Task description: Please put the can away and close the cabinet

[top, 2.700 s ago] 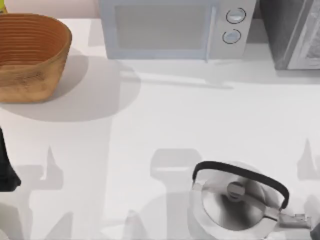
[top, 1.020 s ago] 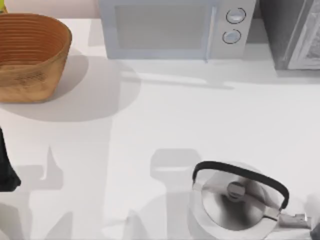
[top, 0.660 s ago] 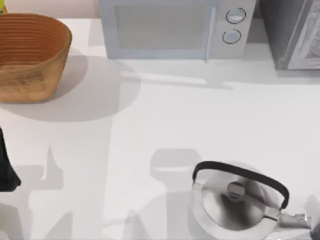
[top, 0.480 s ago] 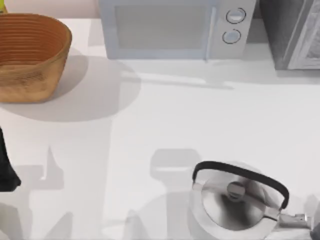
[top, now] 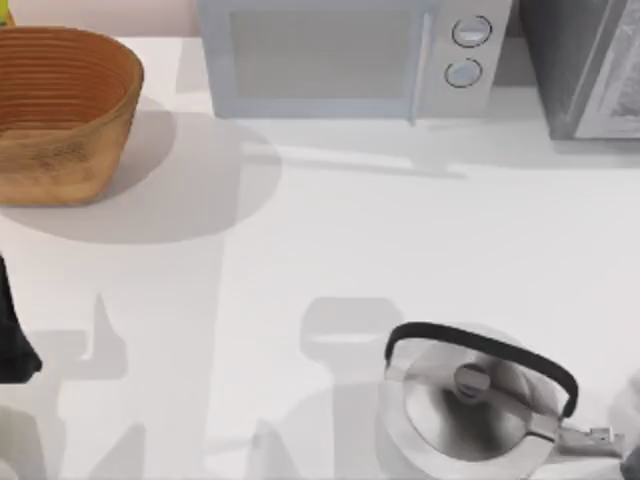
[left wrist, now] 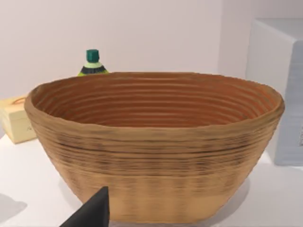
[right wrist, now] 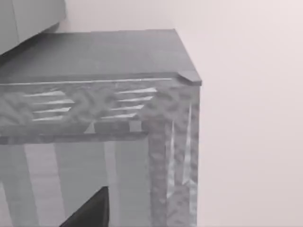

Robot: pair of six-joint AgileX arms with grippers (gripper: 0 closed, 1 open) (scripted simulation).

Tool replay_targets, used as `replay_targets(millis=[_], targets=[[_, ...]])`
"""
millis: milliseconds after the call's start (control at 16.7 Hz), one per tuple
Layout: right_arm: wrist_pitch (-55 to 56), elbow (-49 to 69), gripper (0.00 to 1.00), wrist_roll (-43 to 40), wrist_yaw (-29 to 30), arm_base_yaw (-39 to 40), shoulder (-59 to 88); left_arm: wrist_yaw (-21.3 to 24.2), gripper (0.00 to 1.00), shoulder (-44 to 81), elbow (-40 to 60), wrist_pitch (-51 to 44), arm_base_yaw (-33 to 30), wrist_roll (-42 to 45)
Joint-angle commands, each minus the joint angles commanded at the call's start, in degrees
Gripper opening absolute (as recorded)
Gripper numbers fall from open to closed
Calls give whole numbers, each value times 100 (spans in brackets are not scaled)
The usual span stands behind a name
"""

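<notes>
Both arms show matte black, angular fingers (left wrist: 92, 213).

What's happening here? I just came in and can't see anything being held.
Nothing is being carried in these views. The left arm sits at the table's left edge, its wrist camera facing the woven basket at the back left. The right wrist camera faces the grey cabinet at the back right corner. A steel kettle stands at the front right, and a microwave sits at the back. A green-capped bottle pokes up behind the basket.
</notes>
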Motion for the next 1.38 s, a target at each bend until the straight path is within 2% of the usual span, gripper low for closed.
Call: replay_targets(millis=[240,420,900,1140,1380], targets=[[-1484,1267,100,-127,-83,8,-58,0,100,0,0,0,0,0],[-2100,1839,100,-291,-151,14,-74,0,100,0,0,0,0,0],[-2207,1980,100,-341,-97,90,-57,0,100,0,0,0,0,0],[-2225,2110,100,-398,700,884,-48,0,100,0,0,0,0,0],[-2277,2229,100,-412,2391,2578,-58,0,100,0,0,0,0,0]])
